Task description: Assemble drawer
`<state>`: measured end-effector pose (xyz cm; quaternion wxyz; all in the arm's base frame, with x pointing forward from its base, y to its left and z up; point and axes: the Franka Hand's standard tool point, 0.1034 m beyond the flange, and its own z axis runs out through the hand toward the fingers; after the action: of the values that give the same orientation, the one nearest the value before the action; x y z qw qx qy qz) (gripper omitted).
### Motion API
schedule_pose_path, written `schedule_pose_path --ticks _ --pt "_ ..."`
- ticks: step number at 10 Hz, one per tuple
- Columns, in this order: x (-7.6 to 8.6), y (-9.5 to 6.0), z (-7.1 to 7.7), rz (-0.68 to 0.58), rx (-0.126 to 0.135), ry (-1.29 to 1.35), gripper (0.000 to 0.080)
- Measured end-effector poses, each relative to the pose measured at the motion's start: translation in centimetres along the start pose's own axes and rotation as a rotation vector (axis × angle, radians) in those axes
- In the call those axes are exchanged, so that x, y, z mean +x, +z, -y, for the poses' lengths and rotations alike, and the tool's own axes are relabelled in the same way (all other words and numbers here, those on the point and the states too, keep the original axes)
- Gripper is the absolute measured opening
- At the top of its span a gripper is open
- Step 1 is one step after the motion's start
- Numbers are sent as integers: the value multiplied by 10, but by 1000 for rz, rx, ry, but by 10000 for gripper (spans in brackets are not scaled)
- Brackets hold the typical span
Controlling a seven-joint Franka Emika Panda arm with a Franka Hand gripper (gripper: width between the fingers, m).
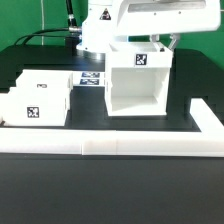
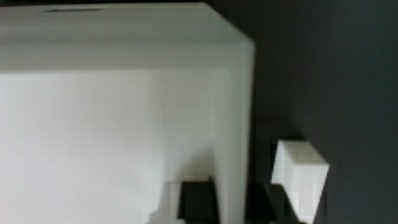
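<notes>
The drawer's tall white case (image 1: 138,85) stands on the black table with its open side toward the exterior camera and a tag on its top. My gripper (image 1: 165,43) is at the case's top edge, on the exterior view's right. In the wrist view the case's wall (image 2: 125,110) fills most of the picture. My gripper (image 2: 228,197) straddles it, with one dark finger (image 2: 196,203) on each side, shut on the wall. Two small white trays (image 1: 45,86) (image 1: 30,108) with tags sit together at the exterior view's left, apart from the case.
The marker board (image 1: 90,78) lies flat behind, between the trays and the case. A long low white rail (image 1: 110,148) edges the table's front and turns up the exterior view's right side (image 1: 206,118). A white block end (image 2: 299,166) shows beside the wall in the wrist view.
</notes>
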<state>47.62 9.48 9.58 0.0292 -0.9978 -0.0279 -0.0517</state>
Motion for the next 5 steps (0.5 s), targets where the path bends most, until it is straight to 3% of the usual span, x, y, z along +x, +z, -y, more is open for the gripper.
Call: schedule_pose_path --ticks 5 --pt "89 8 -19 -109 4 -7 38"
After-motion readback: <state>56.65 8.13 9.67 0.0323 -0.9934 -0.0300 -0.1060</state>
